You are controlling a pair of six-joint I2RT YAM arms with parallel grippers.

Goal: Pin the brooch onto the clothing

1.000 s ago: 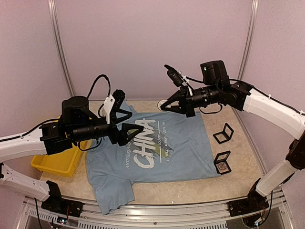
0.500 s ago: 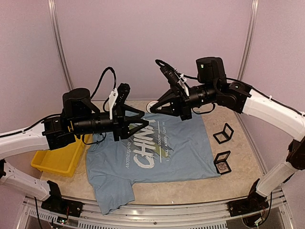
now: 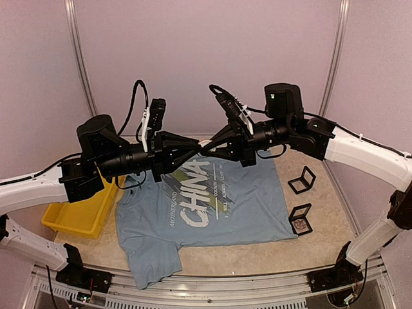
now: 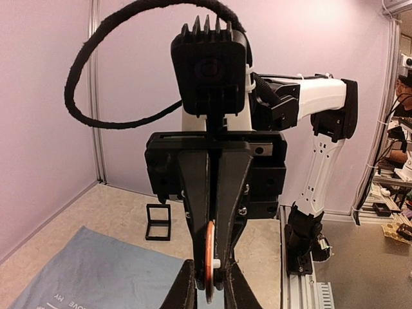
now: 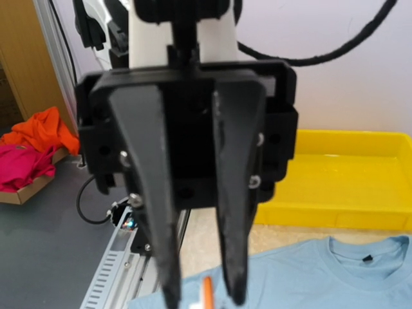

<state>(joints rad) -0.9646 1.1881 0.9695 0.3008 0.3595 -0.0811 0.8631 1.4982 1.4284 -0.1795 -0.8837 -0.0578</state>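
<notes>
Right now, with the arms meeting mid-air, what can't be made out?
Left wrist view: brooch edge-on in the right jaws, face hidden.
Top view: brooch too small where the jaws meet.
Right wrist view: bottom edge cuts off brooch between left jaws; grip unclear.
Top view: black case contents too small.

We see the T-shirt (image 3: 215, 215) spread flat, face up, across the middle of the bench. It is light blue and short-sleeved, with large white "CHINA" lettering over green-yellow brush strokes. The collar points toward 9 o'clock and the hem toward 3 o'clock. One sleeve fans out at 7 o'clock, where the cloth is slightly rumpled.

The brooch (image 4: 208, 254) is a small round orange disc with a white piece at its side. We see it edge-on and upright, off the cloth, above the shirt's 12 o'clock edge. It is pinched in the closed fingers of the right end effector (image 3: 208, 147).
</notes>
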